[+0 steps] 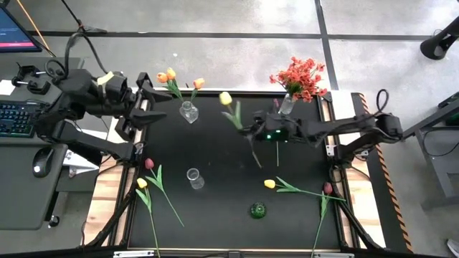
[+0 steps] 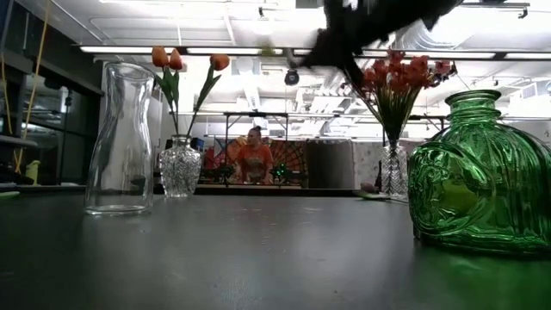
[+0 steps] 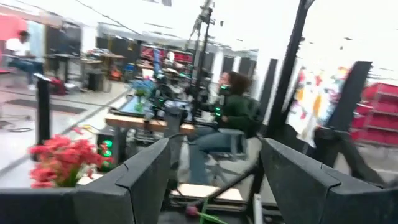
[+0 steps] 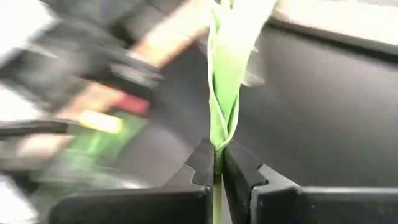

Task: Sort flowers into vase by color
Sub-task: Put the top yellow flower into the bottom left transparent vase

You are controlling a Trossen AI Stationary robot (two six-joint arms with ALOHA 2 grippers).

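Flowers, vases and claws on the table, counted

There are three yellow ones: one yellow tulip [image 1: 225, 98] pinched by its stem in the closed right claw [image 1: 252, 132], a second [image 1: 270, 184] lying near that claw, and a third [image 1: 141, 183] nearer the left claw [image 1: 158, 106], whose fingers are spread. The orange tulips [image 1: 171, 74] are three, just beside the left claw. The dark pink tulips [image 1: 149, 163] are three, one on the left claw's side and two on the right claw's side. There is one red-orange spray [image 1: 301, 77], just beyond the right claw. The vases are four: three clear vases [image 1: 194, 178] and one green vase [image 1: 258, 210]. There are two claws.
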